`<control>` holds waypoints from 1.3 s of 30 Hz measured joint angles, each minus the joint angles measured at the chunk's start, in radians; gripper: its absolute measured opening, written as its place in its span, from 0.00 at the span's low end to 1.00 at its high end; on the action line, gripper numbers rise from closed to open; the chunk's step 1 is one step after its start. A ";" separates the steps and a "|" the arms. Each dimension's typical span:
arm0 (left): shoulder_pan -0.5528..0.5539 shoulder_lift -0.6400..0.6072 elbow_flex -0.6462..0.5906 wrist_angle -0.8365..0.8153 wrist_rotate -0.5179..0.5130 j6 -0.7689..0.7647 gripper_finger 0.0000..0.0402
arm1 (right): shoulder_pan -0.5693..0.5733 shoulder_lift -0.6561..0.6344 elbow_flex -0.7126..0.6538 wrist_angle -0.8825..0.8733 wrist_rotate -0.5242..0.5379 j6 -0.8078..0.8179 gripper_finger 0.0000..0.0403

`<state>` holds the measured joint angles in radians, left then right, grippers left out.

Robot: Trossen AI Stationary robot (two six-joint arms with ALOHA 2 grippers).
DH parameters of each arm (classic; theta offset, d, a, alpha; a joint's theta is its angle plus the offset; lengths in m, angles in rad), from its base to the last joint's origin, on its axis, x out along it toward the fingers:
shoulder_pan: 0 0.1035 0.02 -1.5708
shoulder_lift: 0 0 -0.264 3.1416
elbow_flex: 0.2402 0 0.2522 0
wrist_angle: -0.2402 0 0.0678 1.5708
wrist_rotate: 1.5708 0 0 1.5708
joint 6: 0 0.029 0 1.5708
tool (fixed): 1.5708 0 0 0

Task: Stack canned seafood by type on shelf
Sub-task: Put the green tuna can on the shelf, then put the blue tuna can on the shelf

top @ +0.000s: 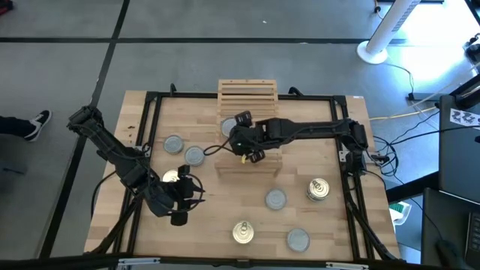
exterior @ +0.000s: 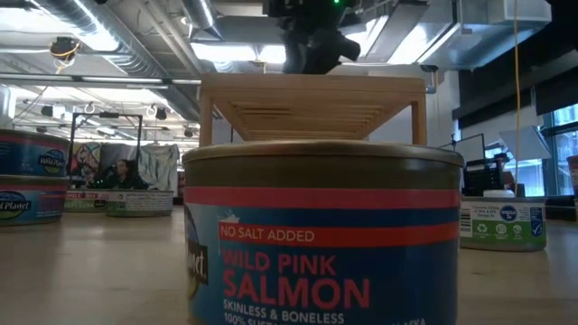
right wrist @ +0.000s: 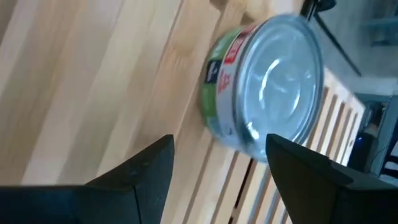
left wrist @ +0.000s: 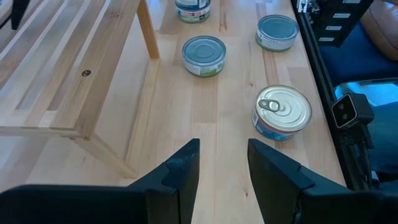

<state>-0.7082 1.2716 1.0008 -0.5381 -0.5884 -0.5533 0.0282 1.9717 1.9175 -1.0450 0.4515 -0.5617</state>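
From above: slatted wooden shelf [top: 247,101] at the table's [top: 315,232] far middle, right gripper [top: 250,150] over its near part, a grey-topped tin [top: 228,127] on the slats just beside it; left gripper [top: 180,201] well above the table at the near left, next to a gold-topped tin [top: 172,177]. Two grey tins [top: 184,150] left of the shelf; grey tins [top: 275,199] and [top: 298,240] and gold ones [top: 319,188] and [top: 242,233] spread over the near right. From table height: a salmon tin [exterior: 321,239] filling the front, shelf [exterior: 312,108] behind it, right gripper above the shelf top. Left wrist: jaws parted and empty above bare table, shelf leg [left wrist: 148,31] near, gold tin [left wrist: 283,112] and grey tins [left wrist: 204,55] ahead. Right wrist: jaws spread wide, released, grey-topped tin [right wrist: 273,81] resting on the slats ahead of them, ungripped.
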 joint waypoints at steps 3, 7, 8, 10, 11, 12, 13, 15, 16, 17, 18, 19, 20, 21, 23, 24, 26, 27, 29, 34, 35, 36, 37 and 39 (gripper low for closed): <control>0.000 0.000 0.000 0.000 0.000 -0.009 0.32 | 0.015 -0.003 0.000 -0.030 0.012 0.016 0.63; 0.000 0.000 0.000 0.000 0.000 -0.010 0.32 | 0.053 -0.034 0.000 -0.037 0.046 0.019 0.63; 0.000 0.000 0.000 0.001 0.000 -0.010 0.32 | 0.063 -0.045 0.000 -0.037 0.056 0.022 0.63; 0.000 0.000 0.000 0.001 0.000 -0.010 0.32 | 0.086 -0.068 0.000 -0.037 0.075 0.043 0.63; 0.000 0.000 0.000 0.001 0.000 -0.016 0.32 | 0.097 -0.079 0.000 -0.037 0.079 0.059 0.63; 0.000 0.000 0.000 0.001 0.000 -0.021 0.32 | 0.108 -0.090 0.000 -0.040 0.079 0.074 0.63; 0.000 0.000 0.000 0.001 0.000 -0.025 0.32 | 0.120 -0.103 0.000 -0.045 0.079 0.094 0.63; 0.000 0.000 0.000 0.001 0.000 -0.026 0.32 | 0.146 -0.129 0.000 -0.064 0.079 0.141 0.63; 0.000 0.000 0.000 0.001 0.000 -0.026 0.32 | 0.160 -0.140 0.000 -0.077 0.077 0.168 0.63; 0.000 0.000 0.000 0.001 0.000 -0.027 0.32 | 0.173 -0.149 0.000 -0.091 0.067 0.192 0.63; 0.000 0.000 0.000 0.001 0.000 -0.027 0.32 | 0.186 -0.155 0.000 -0.109 0.050 0.221 0.63; 0.000 0.000 0.000 0.000 0.000 -0.027 0.32 | 0.199 -0.160 0.000 -0.129 0.033 0.249 0.63; 0.000 0.000 0.000 0.000 0.000 -0.027 0.32 | 0.212 -0.166 0.000 -0.151 0.015 0.279 0.63; 0.000 0.000 0.000 0.000 0.000 -0.027 0.32 | 0.226 -0.169 0.000 -0.174 0.001 0.308 0.63; 0.000 0.000 0.000 0.001 0.000 -0.027 0.32 | 0.253 -0.172 0.000 -0.213 -0.014 0.361 0.63; 0.000 0.000 0.000 0.001 0.000 -0.027 0.32 | 0.267 -0.172 0.000 -0.231 -0.018 0.384 0.63; 0.000 0.004 0.000 0.010 0.000 -0.027 0.32 | 0.298 -0.172 -0.003 -0.254 -0.018 0.429 0.63; 0.000 0.007 0.000 0.018 0.000 -0.027 0.32 | 0.314 -0.172 -0.011 -0.255 -0.018 0.443 0.63; 0.000 0.023 0.000 0.048 0.000 -0.019 0.32 | 0.347 -0.172 -0.031 -0.259 -0.018 0.477 0.63; 0.000 0.084 0.000 0.170 0.000 0.079 0.32 | 0.435 -0.170 -0.065 -0.266 0.009 0.582 0.63; 0.000 0.099 0.000 0.203 0.000 0.106 0.32 | 0.452 -0.170 -0.072 -0.266 0.015 0.602 0.63; 0.000 0.113 0.000 0.241 0.000 0.138 0.32 | 0.468 -0.170 -0.080 -0.263 0.022 0.624 0.63; 0.000 0.129 0.000 0.279 0.001 0.172 0.32 | 0.482 -0.170 -0.089 -0.259 0.029 0.650 0.63; 0.000 0.158 0.000 0.364 0.010 0.238 0.32 | 0.510 -0.170 -0.108 -0.259 0.036 0.706 0.63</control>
<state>-0.7082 1.4301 1.0008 -0.1739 -0.5786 -0.3152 0.5381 1.8015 1.8099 -1.3035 0.4874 0.1442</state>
